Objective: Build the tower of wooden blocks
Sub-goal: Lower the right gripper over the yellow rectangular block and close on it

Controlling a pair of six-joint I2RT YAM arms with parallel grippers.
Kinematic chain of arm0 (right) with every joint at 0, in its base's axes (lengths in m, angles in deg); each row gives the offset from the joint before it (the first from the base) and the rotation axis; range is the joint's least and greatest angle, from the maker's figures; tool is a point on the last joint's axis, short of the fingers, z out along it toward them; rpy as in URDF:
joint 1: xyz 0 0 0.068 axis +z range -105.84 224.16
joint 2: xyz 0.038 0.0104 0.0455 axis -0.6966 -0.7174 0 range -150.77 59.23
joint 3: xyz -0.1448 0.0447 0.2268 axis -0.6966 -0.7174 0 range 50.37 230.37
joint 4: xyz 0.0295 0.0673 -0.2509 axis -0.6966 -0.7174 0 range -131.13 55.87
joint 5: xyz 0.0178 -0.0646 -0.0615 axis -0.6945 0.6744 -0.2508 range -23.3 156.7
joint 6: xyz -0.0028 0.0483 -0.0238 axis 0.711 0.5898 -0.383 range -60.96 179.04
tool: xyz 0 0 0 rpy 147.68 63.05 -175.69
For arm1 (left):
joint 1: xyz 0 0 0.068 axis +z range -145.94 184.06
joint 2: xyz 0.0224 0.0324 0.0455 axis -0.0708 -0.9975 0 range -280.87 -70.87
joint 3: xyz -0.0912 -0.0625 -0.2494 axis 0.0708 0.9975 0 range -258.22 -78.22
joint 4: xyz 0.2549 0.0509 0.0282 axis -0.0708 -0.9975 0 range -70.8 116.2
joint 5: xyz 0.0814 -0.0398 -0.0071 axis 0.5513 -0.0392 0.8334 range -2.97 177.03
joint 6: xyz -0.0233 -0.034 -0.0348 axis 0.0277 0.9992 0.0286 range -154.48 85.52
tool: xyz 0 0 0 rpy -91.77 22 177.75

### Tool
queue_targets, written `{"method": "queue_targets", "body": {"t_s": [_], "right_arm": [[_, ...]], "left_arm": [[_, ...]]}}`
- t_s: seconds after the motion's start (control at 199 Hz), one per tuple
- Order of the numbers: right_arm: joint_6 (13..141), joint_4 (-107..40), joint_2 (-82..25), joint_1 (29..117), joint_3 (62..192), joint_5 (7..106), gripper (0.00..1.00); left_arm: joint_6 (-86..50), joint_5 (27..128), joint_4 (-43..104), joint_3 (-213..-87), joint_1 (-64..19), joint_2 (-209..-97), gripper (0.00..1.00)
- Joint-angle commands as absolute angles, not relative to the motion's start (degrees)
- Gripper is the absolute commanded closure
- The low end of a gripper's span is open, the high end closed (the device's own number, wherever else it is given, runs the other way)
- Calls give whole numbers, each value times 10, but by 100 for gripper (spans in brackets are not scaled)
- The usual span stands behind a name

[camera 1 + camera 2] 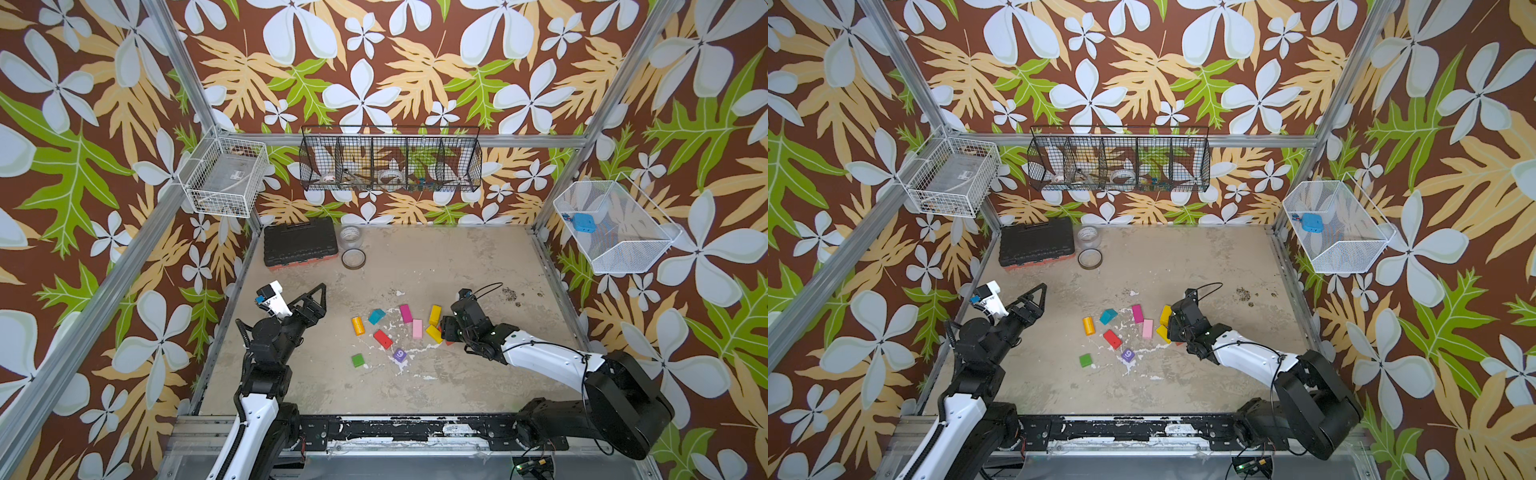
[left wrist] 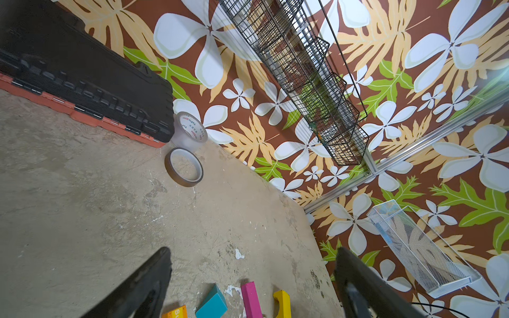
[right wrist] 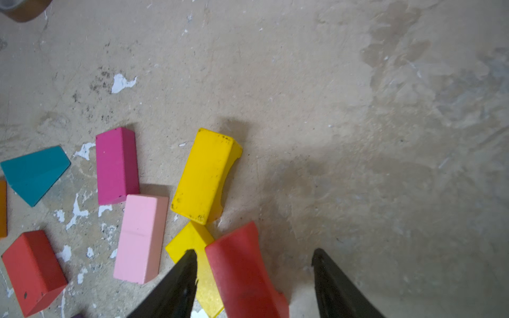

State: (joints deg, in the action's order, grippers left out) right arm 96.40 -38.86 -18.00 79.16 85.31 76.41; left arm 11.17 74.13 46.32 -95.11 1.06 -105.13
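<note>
On the robot's side of the pink brick (image 1: 417, 328), the purple cube (image 1: 399, 354) carries the one marking I read with certainty: a white 9. The orange block (image 2: 176, 312), well left of the pink brick, shows pale lettering cut off by the frame edge. The clear tape roll (image 2: 190, 132), far behind the pink brick beside the black toolbox (image 1: 299, 241), has red print on its core; it looks like "YaPin BOPP", but I cannot confirm it.

Right gripper (image 3: 254, 251): fingers apart, straddling the red arch block (image 3: 242, 272), which lies right of the pink brick, past the yellow brick (image 3: 190, 236). One finger sits over the yellow brick, close to the red block's edge. The other stands clear, with bare table between. No grip is made.

Left gripper (image 2: 252, 249): fingers spread wide, nothing between them, raised well left of the pink brick.

Behind the pink brick lie the magenta brick (image 3: 117, 165) and the yellow arch block (image 3: 202, 173). Left of it lie the teal wedge (image 1: 376, 316), the red brick (image 1: 382, 339) and the green block (image 1: 358, 360). Every block lies singly on the table (image 1: 478, 270).

Surface: worn beige, with white chips and dark specks. Walls: brown wallpaper with white flowers and tan and green leaves, on an aluminium frame (image 1: 399, 140) hung with wire baskets (image 1: 390, 160).
</note>
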Motion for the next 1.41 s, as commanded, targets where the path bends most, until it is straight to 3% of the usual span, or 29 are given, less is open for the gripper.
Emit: {"method": "queue_targets", "body": {"t_s": [0.0, 0.964, 1.4], "right_arm": [[963, -402, -185, 811, 864, 785, 33], [991, -466, -261, 833, 902, 898, 37], [994, -480, -178, 859, 892, 932, 34]], "left_arm": [[104, 745, 465, -955, 10, -1047, 7], [106, 752, 463, -955, 10, -1049, 7], [110, 750, 467, -955, 10, -1052, 7]]}}
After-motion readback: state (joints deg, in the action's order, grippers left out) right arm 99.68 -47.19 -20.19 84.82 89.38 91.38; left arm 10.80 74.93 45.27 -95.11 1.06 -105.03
